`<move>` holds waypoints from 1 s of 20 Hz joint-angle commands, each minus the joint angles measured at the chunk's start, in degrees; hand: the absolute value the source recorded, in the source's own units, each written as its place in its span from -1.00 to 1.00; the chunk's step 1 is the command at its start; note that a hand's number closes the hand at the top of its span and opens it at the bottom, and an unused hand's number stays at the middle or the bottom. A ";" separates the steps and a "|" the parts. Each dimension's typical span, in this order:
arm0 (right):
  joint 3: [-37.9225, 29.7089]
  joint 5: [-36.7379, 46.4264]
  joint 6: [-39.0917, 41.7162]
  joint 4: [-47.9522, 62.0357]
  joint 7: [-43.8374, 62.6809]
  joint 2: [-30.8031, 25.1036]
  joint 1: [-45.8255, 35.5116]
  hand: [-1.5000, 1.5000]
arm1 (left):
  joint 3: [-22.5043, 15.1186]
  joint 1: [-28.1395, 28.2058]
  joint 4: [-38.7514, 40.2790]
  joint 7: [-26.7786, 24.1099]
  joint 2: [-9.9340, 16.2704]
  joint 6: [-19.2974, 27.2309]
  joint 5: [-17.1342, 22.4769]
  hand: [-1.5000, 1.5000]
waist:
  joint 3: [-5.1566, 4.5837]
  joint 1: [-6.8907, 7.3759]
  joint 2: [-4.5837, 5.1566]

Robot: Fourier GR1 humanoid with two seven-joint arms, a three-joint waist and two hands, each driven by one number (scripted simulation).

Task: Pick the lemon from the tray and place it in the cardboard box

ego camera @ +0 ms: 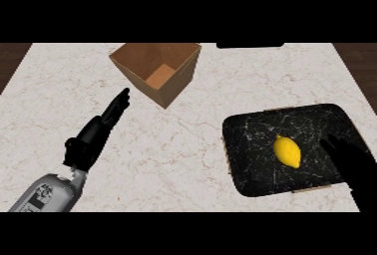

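Centrally on the dark tray (250,174), at the lower right of the frame, lies the lemon (287,151), touched by nothing. Its long axis runs from upper left to lower right, close to vertical in the frame, with one pointed tip toward the top edge and the other toward the bottom. The right hand (352,162) enters from the lower right corner and shows as a black shape over the tray's right part, just beside the lemon; against the dark tray its fingers cannot be told open or closed. The left hand (99,132) rests at the left of the frame on the tabletop (294,74), fingers straight and relaxed, holding nothing, pointing toward the box (156,72) at the upper centre.

Risks, as judged from this arrangement: a lemon is rounded and tapered, so fingers closing along the long axis would meet the narrow tips and the fruit could squirt out; closing across the short axis appears safer. A glancing touch could roll it toward the tray's rim. The box stands well apart, tilted or turned with one corner toward the bottom edge, so a carried lemon could strike a wall or land outside the opening if released off centre.
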 commanded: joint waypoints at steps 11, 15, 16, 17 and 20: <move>6.07 1.46 17.61 -0.18 21.69 18.12 -14.81 -1.00 | 3.13 0.33 -1.81 1.64 -4.17 -4.17 -4.21 0.00 | 0.35 2.90 0.57; -0.30 1.14 19.34 4.70 16.06 16.93 -12.29 -1.00 | 3.80 0.90 -3.31 3.74 -6.17 -5.19 -6.54 0.00 | 0.37 2.32 0.50; 2.45 3.27 18.71 8.96 16.08 19.62 -14.08 -1.00 | 5.17 0.07 -1.27 2.66 -6.81 -5.79 -5.49 0.00 | 0.37 2.43 0.56; 0.22 1.02 22.32 5.89 17.48 19.05 -14.54 -1.00 | 6.48 -1.49 5.41 -1.21 -7.74 -8.16 -5.98 0.00 | 0.35 2.12 0.59; 4.87 7.63 20.57 5.44 19.26 22.10 -10.24 -1.00 | 3.58 1.02 -0.29 2.69 -10.62 -4.19 -10.42 0.00 | 0.36 2.12 0.46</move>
